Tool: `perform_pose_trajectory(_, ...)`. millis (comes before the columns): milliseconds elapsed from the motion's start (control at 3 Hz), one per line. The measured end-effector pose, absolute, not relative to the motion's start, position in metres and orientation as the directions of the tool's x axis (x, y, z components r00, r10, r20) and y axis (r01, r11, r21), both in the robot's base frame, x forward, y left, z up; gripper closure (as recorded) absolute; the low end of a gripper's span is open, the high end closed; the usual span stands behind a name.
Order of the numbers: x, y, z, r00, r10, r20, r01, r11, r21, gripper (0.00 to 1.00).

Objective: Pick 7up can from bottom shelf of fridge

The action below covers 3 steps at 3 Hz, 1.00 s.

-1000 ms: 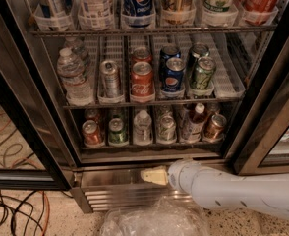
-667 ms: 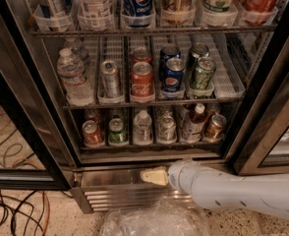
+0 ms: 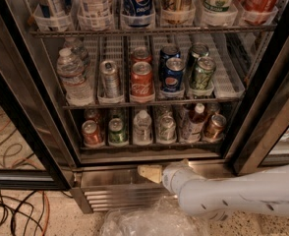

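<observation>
The fridge stands open, with its wire racks in full view. The 7up can stands upright on the bottom shelf, in the fourth lane from the left. It is a pale silvery can with green markings. A small water bottle stands in the lane just to its left, and another small bottle with a white cap in the lane to its right. Further left on the same shelf are a green can and a red can. A copper-brown can stands at the right end.

The gripper is below the bottom shelf, level with the fridge's steel base and in front of it. It points to the left. Its cream-coloured fingers are open and hold nothing. The gripper is apart from the 7up can, which stands above it and a little to its right. The white arm comes in from the lower right edge of the view.

On the rack above stand a larger water bottle, a silver can, a Coke can and a Pepsi can. A crumpled clear plastic bag lies on the floor under the arm, and dark cables lie on the floor to the left.
</observation>
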<state>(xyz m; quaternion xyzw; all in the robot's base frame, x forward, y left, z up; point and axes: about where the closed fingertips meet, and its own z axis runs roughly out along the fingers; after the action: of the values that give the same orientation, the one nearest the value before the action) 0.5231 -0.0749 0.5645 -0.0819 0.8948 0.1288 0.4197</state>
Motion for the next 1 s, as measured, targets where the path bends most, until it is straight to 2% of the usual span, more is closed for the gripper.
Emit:
perform_pose_trajectory(333,0.5342,-0.0679,0.5514,-0.592,0.049,-0.805,-0.18,0.965,0.19,0.0)
perform_pose_trajectory(1000,0.5352,-0.0598,0.5483,-0.475,0.104,-0.874,-0.083,0.983,0.162,0.0)
